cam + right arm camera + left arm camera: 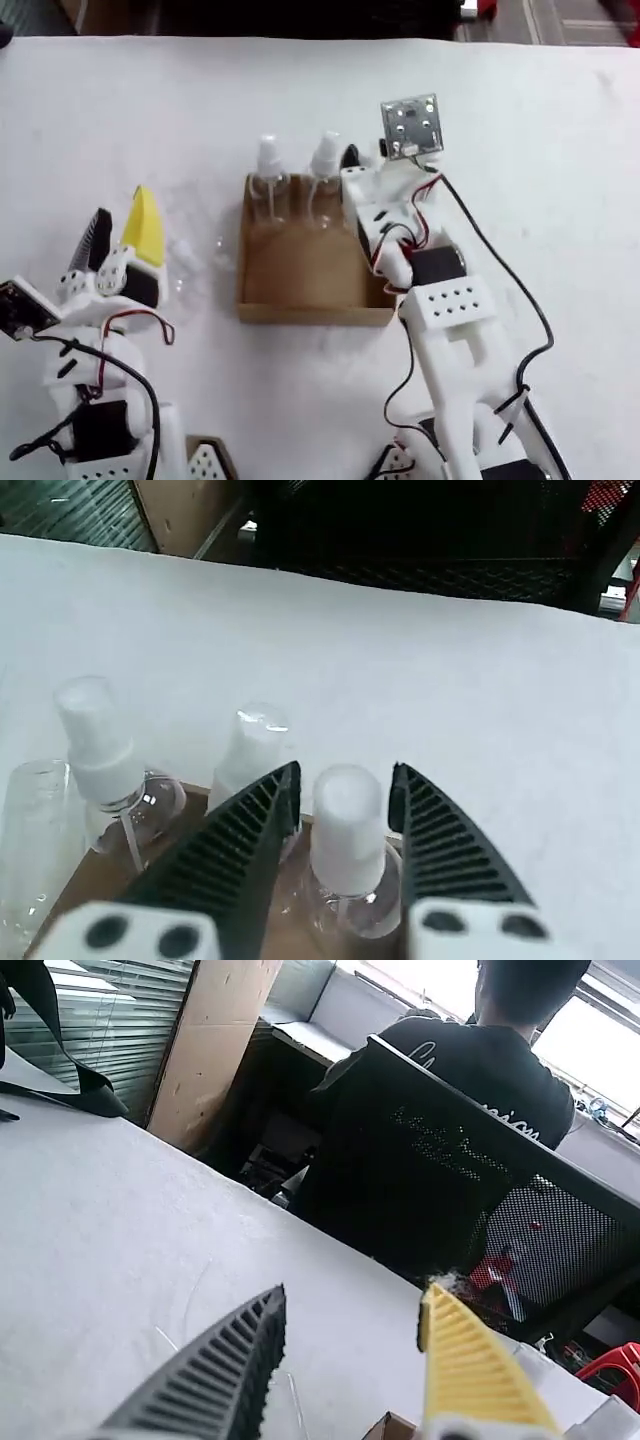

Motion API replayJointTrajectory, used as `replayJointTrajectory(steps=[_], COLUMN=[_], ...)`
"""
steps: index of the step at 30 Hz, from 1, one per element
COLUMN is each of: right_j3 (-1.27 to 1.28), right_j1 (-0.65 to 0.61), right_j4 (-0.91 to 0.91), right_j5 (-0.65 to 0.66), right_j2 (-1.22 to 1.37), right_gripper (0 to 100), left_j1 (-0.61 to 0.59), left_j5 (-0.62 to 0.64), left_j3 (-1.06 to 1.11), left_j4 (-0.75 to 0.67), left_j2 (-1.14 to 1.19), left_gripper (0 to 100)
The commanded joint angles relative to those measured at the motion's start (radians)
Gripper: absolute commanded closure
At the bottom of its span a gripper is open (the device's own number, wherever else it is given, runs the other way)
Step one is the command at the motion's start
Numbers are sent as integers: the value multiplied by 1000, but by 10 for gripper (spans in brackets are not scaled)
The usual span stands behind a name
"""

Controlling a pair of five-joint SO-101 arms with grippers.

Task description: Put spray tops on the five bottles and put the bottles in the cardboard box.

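Right wrist view shows us the right gripper (345, 772) spread around the spray top of a bottle (347, 830) standing in the cardboard box's (300, 312) far right corner, so we fear a skewed lift could snag that top and tip it onto the neighbouring bottle (252, 745) just to its left.

Bottles (270, 195) in cardboard box (300, 290), far side; right hand (343, 775) at far-right corner; left hand (120, 225) left of box.
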Motion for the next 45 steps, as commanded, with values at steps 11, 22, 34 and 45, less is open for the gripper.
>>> replayJointTrajectory(steps=[11,22,34,45], right_j3=[-32,28,-23,-71], right_j1=[21,21,77,73], right_j4=[-22,28,-41,-4], right_j5=[2,2,3,2], right_j2=[-24,-306,-107,-22], right_gripper=[875,875,981,982], left_j1=[-7,-5,-5,22], left_j5=[15,15,15,-25], left_j3=[-18,-18,-18,-18], left_j4=[-2,-3,-2,-2], left_j2=[-10,-10,-10,-10], left_gripper=[793,793,793,793])
